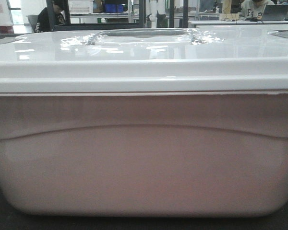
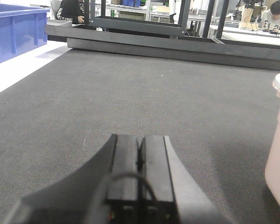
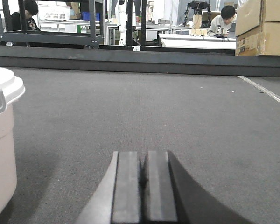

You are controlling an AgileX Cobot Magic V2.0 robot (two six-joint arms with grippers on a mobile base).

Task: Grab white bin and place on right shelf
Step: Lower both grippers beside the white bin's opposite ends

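Left claw (image 2: pixel 140 156): pressed together, empty, low over grey table (image 2: pixel 130 84). White bin (image 1: pixel 144 163): lid on, standing on the table between the two claws, touched by neither, close before the front camera. Right claw (image 3: pixel 142 175): pressed together, empty, low over same table.

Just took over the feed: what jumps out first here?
The white bin fills the front view, glossy lid on, standing on the dark mat. In the wrist views it shows at the inner edges, between the left gripper and right gripper, both shut and empty.
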